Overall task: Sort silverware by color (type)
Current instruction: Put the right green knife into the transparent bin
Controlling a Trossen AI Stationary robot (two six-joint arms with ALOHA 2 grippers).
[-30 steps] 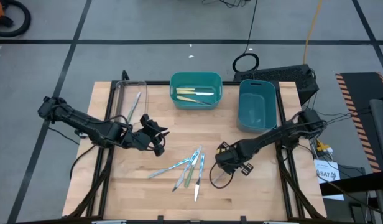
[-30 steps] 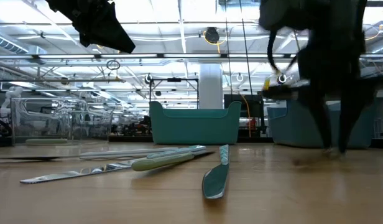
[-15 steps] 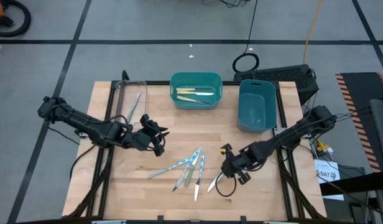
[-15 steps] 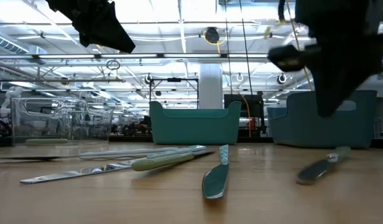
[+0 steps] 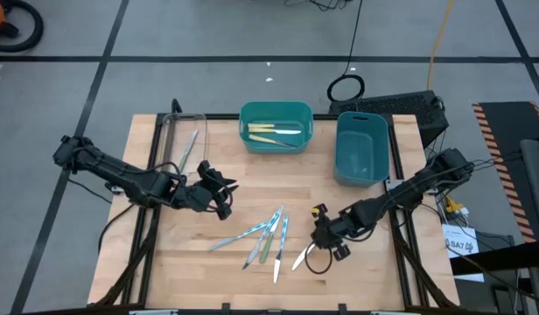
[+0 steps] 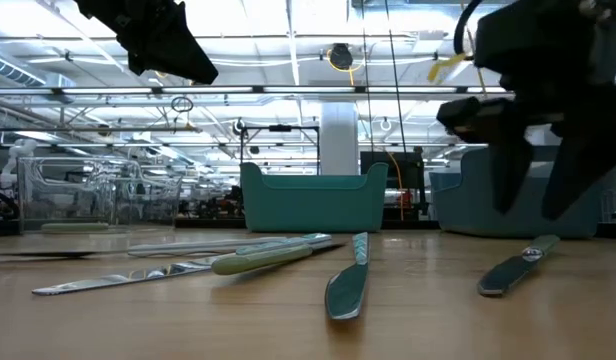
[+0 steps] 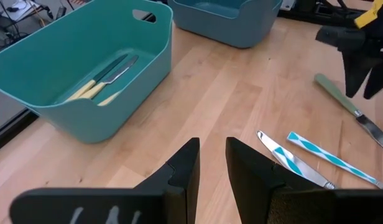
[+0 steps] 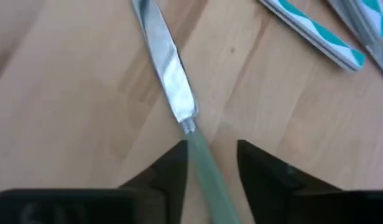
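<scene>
One pale-green-handled knife (image 8: 179,106) lies flat on the table (image 5: 366,271) beside the silverware cluster (image 5: 265,236), its handle between the spread fingers of the right gripper (image 5: 325,242) just above it; the overhead camera shows the waiting left gripper (image 7: 210,163), narrowly parted, left of that cluster.

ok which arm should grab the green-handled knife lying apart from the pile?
Right. The right gripper hangs just above the green-handled knife, its open fingers straddling the handle. The left gripper waits farther off, beyond the pile of silverware.
</scene>
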